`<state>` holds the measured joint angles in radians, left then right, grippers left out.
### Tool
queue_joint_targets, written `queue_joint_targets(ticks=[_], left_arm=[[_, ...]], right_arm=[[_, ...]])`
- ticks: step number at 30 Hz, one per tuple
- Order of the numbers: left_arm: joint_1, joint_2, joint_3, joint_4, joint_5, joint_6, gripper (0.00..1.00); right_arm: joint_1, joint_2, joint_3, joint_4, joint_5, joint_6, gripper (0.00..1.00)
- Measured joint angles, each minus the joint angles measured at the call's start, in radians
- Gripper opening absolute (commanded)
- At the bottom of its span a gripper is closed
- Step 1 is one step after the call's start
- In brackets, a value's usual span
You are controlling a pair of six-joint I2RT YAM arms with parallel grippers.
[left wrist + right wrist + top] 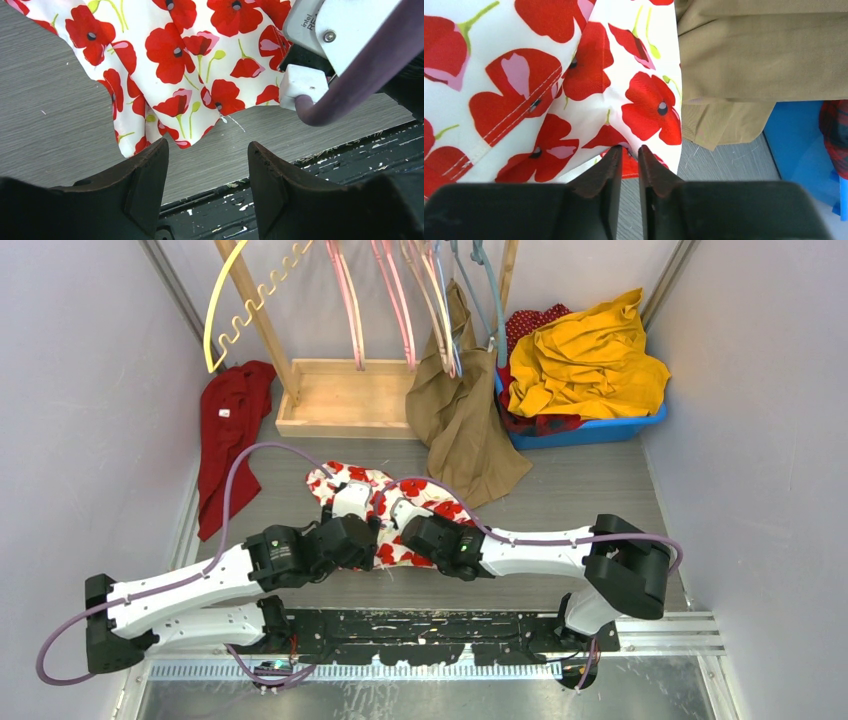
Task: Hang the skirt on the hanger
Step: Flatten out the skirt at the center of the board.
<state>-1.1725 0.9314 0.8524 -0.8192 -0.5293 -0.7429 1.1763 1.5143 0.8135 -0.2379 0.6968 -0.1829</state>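
Gripping the hem is the step in hand: the right gripper (628, 152) has its jaws drawn nearly together on the near edge of the poppy skirt (549, 75), and a fold of red-and-white cloth appears to sit between the tips. The skirt lies crumpled on the grey table (580, 490), in the middle, just beyond both wrists. The left gripper (207, 150) hovers with its jaws spread over bare table right at the skirt's near-left edge, holding nothing.

The next move likely calls for the left gripper to take its own pinch on the edge, so that the two can lift and spread the cloth and find the waistband. A hanger must then be reached; the pink hangers (395, 300) hang on the wooden rack (345, 400) at the far side, well apart from the skirt.

A tan garment (465, 420) droops from the rack and touches the skirt's far-right side, so it could drag along or block the way. A blue bin (590, 430) heaped with yellow cloth (590, 360) stands far right, and a red garment (225, 430) lies far left.
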Motion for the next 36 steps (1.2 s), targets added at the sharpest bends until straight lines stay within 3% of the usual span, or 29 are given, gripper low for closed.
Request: queue_joint_targets(ticks=[4, 15, 22, 36], left_arm=[[0.0, -0.012, 0.0, -0.001, 0.0, 0.0, 0.59], [0.0, -0.026, 0.0, -0.004, 0.0, 0.0, 0.57], [-0.008, -0.031, 0.0, -0.005, 0.016, 0.0, 0.55], [-0.162, -0.014, 0.0, 0.001, -0.022, -0.051, 0.55]], right_arm=[[-0.014, 0.0, 0.011, 0.013, -0.006, -0.017, 0.02], [-0.067, -0.026, 0.139, -0.08, -0.022, 0.027, 0.02], [-0.079, -0.055, 0.405, -0.214, -0.021, 0.111, 0.02], [-0.081, -0.054, 0.694, -0.39, 0.039, 0.268, 0.02]])
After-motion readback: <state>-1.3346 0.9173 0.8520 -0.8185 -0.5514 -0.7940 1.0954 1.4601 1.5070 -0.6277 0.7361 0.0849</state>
